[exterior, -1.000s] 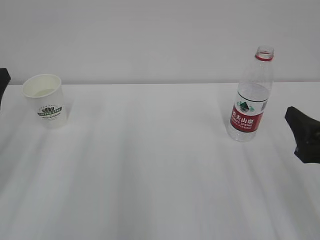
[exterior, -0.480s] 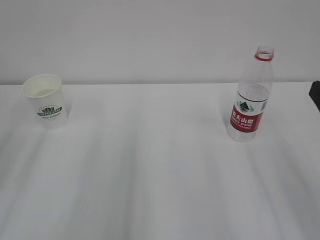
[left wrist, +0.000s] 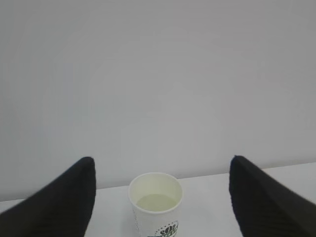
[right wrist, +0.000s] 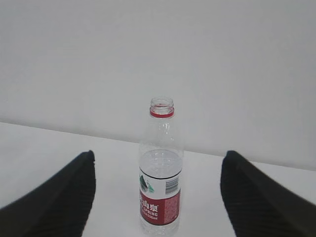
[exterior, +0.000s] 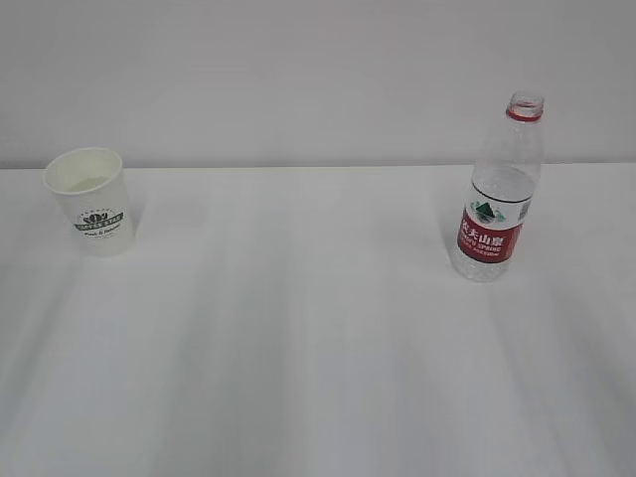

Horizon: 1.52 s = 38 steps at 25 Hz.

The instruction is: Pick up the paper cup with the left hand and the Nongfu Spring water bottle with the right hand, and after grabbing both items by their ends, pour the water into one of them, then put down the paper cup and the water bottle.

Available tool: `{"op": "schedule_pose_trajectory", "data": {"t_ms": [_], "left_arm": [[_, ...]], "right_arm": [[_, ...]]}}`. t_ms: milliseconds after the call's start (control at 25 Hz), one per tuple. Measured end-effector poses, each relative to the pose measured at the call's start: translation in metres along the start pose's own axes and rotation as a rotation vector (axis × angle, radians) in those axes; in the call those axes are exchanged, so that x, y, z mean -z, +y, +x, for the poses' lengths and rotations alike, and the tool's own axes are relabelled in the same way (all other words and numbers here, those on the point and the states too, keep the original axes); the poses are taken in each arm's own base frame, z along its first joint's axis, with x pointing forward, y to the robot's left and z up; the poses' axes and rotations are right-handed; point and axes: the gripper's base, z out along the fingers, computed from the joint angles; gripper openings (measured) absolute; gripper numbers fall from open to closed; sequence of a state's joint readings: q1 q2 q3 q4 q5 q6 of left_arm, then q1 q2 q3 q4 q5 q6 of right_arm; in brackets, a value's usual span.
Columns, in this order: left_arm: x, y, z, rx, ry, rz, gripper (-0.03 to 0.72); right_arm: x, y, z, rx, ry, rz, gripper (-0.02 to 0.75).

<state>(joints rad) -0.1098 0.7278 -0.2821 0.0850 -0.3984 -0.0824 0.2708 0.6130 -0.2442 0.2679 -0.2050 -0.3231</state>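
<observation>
Both grippers [left wrist: 160,197] [right wrist: 157,192] wide, apart from cup [left wrist: 156,203], bottle [right wrist: 161,173]

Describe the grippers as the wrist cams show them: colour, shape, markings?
Left gripper: two matte black jaws, broad and tapering to rounded tips. Right gripper: the same. No markings or cables show in either wrist view. Neither gripper appears in the exterior view.

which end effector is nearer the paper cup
Left. The left end effector frames the paper cup between its open fingers; the right end effector faces the water bottle instead.
</observation>
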Motion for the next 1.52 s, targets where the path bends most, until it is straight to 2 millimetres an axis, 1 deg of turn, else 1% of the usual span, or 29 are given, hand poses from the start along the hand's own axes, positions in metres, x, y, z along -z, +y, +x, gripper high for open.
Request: {"op": "schedule_pose_trajectory", "data": {"t_ms": [200, 560, 640, 840, 920, 1120, 1280, 1520], "left_arm": [[0.022, 0.0, -0.005, -0.051, 0.031, -0.003, 0.605], [0.048, 0.002, -0.001, -0.071, 0.143, -0.037, 0.599], [0.054, 0.003, -0.008, -0.076, 0.173, -0.051, 0.596], [0.067, 0.005, -0.038, -0.086, 0.157, -0.077, 0.589], [0.07, 0.006, -0.043, -0.084, 0.18, -0.086, 0.588], [0.077, 0.007, -0.039, -0.066, 0.257, -0.096, 0.587], [0.087, 0.006, -0.037, -0.036, 0.278, -0.094, 0.587], [0.102, 0.006, -0.034, -0.013, 0.344, -0.099, 0.587]], "right_arm": [[0.014, 0.002, 0.001, 0.038, 0.026, -0.035, 0.593], [0.034, 0.006, 0.002, 0.048, 0.064, -0.088, 0.593], [0.036, 0.006, 0.001, 0.049, 0.077, -0.098, 0.593], [0.039, 0.008, -0.001, 0.072, 0.116, -0.118, 0.584], [0.04, 0.008, -0.004, 0.084, 0.129, -0.125, 0.568], [0.043, 0.006, -0.008, 0.09, 0.193, -0.116, 0.556], [0.047, -0.003, -0.008, 0.09, 0.293, -0.025, 0.556], [0.067, -0.012, -0.017, 0.062, 0.292, 0.052, 0.556]]}}
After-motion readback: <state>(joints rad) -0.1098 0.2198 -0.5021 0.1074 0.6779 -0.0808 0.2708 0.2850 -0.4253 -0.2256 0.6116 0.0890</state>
